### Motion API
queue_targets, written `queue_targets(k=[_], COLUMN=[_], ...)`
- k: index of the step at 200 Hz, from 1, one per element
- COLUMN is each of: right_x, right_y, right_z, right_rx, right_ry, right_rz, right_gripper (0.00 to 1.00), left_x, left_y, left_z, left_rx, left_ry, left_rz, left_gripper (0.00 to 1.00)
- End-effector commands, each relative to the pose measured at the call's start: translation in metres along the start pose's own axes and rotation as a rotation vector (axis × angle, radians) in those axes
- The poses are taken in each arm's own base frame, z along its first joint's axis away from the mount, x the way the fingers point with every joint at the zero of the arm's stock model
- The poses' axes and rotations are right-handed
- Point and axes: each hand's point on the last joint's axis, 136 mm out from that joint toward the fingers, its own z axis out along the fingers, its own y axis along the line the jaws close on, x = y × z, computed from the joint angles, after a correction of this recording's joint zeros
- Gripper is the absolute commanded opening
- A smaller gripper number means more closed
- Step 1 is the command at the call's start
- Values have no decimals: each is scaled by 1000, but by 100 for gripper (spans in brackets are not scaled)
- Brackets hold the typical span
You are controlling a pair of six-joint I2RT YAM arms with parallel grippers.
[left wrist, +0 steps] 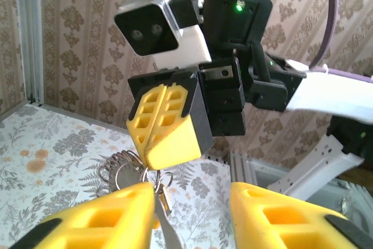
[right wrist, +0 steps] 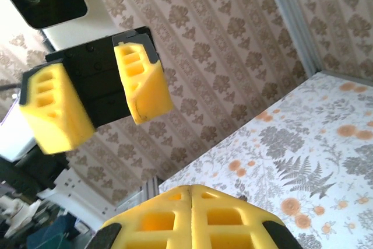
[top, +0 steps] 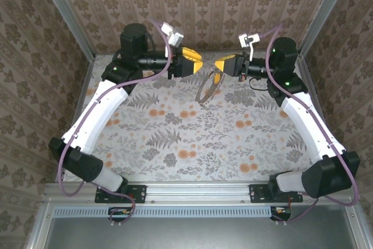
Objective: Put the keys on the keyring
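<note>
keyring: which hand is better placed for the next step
probably the left hand: it is open and free, and it faces the keyring. the keyring hangs from the shut right hand, so that one is busy holding it

Left gripper point(left wrist: 192, 214) and right gripper point(left wrist: 152, 155): yellow plastic fingers, matt, faintly grainy, w/ moulded cut-outs, on matt blk plastic bodies; wrist camera housing point(left wrist: 157, 27) white plastic, smooth, semi-gloss, w/ glossy blk face; arm shells point(top: 99, 109) white plastic, smooth, light sheen; cables point(left wrist: 333, 16) purple, smooth rubbery-looking sheath. Keyring point(left wrist: 123, 170): thin silvery metal, polished, bright glints. Table cover point(top: 175, 138): floral-print sheet, cloth-like, matt; walls point(top: 210, 4) patterned covering, matt, material n/k; frame rails point(top: 198, 193) bare aluminium-look metal, brushed, dull sheen.
</note>
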Motion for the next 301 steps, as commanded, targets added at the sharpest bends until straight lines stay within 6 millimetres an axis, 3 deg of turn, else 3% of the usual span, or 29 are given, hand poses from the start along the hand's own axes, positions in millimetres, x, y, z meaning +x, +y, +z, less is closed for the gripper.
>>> queue_targets(k=[1,66,165,301], right_x=[1,8,11,13], right_y=[16,12,8,7], right_z=[-1,0,3,2], right_rx=[-76,-88,-84,-78], right_ry=[49,66,64,61], right_rz=[-42,-26,-21,-18], right_gripper=[0,0,0,0], left_x=[19,24,29,27], left_y=[-1,11,8,30], left_z=[5,17,36,30], left_rx=[77,123,174,80], left_ry=[72,85,100,66], left_rz=[-17,-50,-61,-58], left_gripper=[33,32,32,44])
